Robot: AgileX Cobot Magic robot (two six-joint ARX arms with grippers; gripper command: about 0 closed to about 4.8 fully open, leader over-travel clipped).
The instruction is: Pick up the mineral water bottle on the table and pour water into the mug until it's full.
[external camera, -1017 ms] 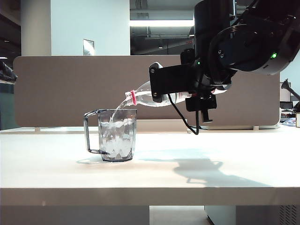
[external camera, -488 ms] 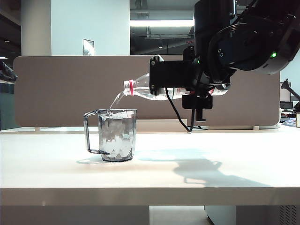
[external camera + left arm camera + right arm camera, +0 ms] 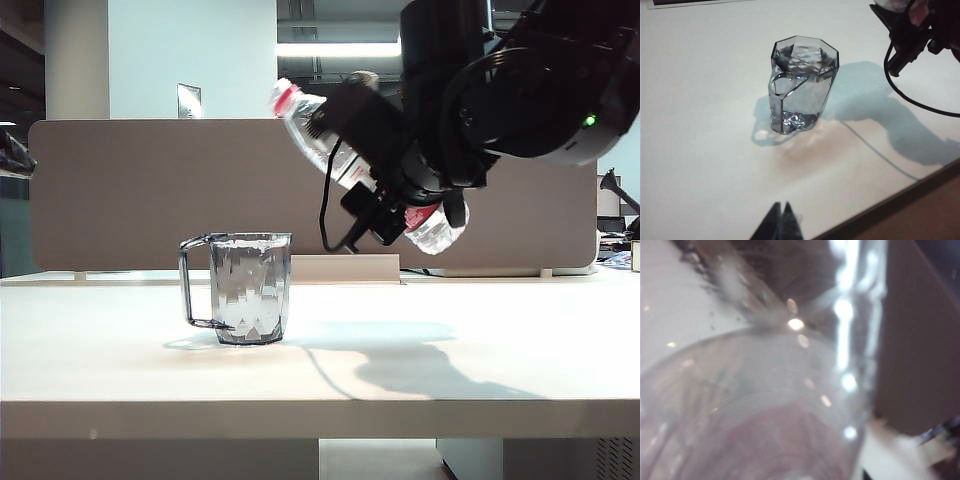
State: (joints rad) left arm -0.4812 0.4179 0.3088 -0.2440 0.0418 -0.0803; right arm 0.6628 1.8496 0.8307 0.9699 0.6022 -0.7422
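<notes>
One mug, full, stands on the desk. One bottle tilts at the mug's 1 o'clock, pinched by the right claw. The left claw, pressed together, hovers above the desk.

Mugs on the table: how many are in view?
1. The mug stands upright on the table, left of the right end effector holding the mineral water bottle. None appear hidden.
</notes>
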